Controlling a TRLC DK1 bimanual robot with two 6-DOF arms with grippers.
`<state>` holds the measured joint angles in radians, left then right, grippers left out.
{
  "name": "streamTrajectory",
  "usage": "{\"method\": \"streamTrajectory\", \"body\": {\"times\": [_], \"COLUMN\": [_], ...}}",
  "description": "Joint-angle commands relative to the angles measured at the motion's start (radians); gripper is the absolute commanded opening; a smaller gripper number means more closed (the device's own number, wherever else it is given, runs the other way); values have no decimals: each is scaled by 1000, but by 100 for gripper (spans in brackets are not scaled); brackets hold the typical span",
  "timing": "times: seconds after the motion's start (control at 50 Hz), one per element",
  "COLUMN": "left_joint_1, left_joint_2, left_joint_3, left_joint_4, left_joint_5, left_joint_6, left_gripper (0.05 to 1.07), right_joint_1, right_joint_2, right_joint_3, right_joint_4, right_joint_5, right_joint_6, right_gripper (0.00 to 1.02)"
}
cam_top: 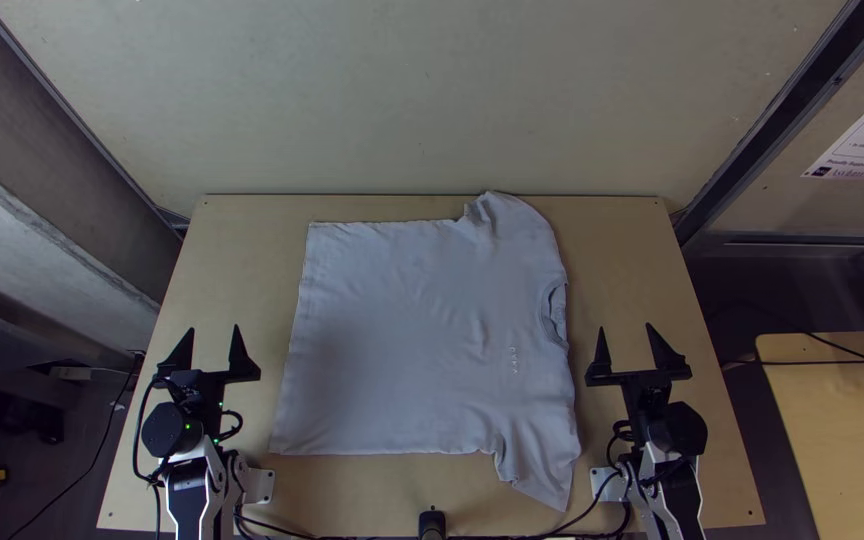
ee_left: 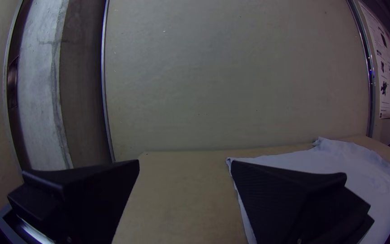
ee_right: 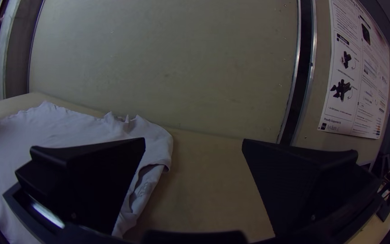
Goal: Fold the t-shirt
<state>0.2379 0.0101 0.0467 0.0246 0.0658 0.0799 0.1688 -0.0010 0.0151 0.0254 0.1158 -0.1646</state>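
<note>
One pale t-shirt (cam_top: 407, 345), laid flat, sleeves (cam_top: 542, 465) rumpled, left fingers (cam_top: 239, 356) apart, right fingers (cam_top: 663, 354) apart

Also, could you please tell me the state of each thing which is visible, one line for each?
T-shirt: spread on the table, unfolded
Far sleeve: wrinkled
Near sleeve: extended, creased
Left end effector: open, empty
Right end effector: open, empty
Poster: fixed on the wall
</note>
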Motion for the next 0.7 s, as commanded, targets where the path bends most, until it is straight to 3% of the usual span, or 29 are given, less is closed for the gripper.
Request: {"method": "streamTrajectory", "body": {"times": [0.0,0.38,0.5,0.68], "left_joint_1": [8,8,8,6], "left_joint_2": [-12,-10,-12,-12], "left_joint_3": [-44,-45,-45,-44], "left_joint_4": [-23,-25,-25,-25], "left_joint_5": [-1,-1,-1,-1], "left_joint_6": [9,9,9,6], "left_gripper": [103,103,103,103], "right_joint_1": [-3,-3,8,15], "right_joint_2": [-1,-1,-1,-1], "right_joint_3": [-10,-10,-10,-10], "right_joint_4": [-13,-13,-13,-13], "right_joint_5": [-1,-1,-1,-2], "right_joint_6": [8,8,76,77], "right_gripper": [98,99,98,99]}}
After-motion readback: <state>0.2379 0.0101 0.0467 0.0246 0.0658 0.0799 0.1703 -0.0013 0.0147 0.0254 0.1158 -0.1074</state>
